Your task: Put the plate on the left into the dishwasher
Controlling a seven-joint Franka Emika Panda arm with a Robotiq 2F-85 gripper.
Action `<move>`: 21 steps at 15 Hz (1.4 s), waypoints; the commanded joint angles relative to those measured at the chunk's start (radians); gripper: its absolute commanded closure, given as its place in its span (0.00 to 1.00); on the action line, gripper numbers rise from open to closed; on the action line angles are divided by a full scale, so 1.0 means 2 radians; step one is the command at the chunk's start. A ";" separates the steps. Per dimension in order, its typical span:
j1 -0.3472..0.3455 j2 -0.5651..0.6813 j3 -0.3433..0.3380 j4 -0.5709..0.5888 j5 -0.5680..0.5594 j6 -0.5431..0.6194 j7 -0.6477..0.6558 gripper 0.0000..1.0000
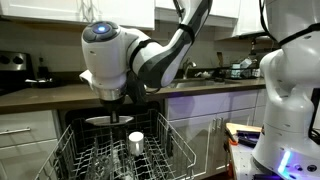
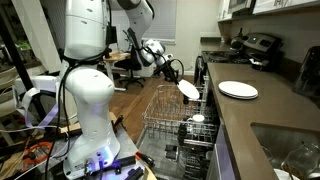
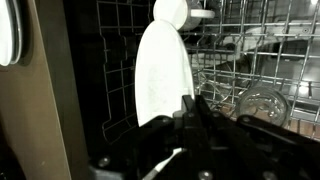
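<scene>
My gripper is shut on the rim of the white plate and holds it on edge over the dishwasher's open wire rack. In both exterior views the plate hangs just above the pulled-out rack, with the gripper directly on it. A small stack of near-identical white plates lies flat on the counter; its edge also shows at the left of the wrist view.
A white cup stands in the rack and a clear glass sits in it too. The dark counter runs beside the dishwasher, with a sink nearby. My own white robot base stands beside the dishwasher.
</scene>
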 commanded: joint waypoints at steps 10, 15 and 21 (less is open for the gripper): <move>-0.036 -0.009 -0.031 -0.019 0.132 0.116 -0.183 0.95; -0.047 -0.007 -0.038 -0.012 0.186 0.133 -0.263 0.95; -0.056 0.006 -0.042 0.004 0.259 0.168 -0.332 0.95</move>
